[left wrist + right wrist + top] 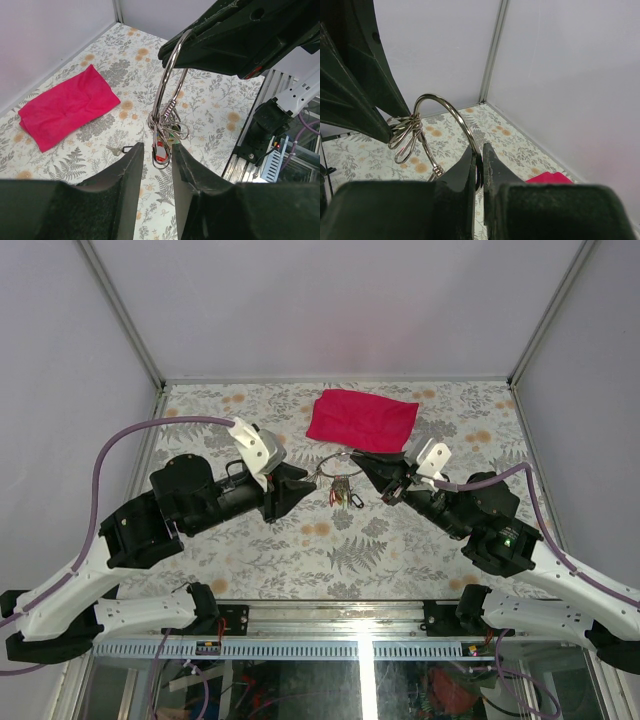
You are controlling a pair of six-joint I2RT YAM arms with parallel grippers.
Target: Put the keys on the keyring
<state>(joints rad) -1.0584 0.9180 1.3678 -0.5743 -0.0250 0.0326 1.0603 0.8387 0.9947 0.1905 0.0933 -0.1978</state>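
The silver keyring (335, 458) hangs in the air between my two grippers, above the table. My right gripper (370, 468) is shut on its wire, seen edge-on in the right wrist view (479, 150) with the ring (452, 112) arching left. Several keys (343, 494) with red and green tags hang from it on small rings (162, 147). My left gripper (158, 150) is open, its tips on either side of this bundle, close to it. Its fingers (365, 100) are next to the small rings (402, 131). One loose key with a black tag (120, 149) lies on the table.
A red cloth (362, 420) lies at the back of the floral table, just behind the grippers, also in the left wrist view (65, 107). White walls enclose the table on three sides. The metal rail and arm bases (330, 618) run along the near edge.
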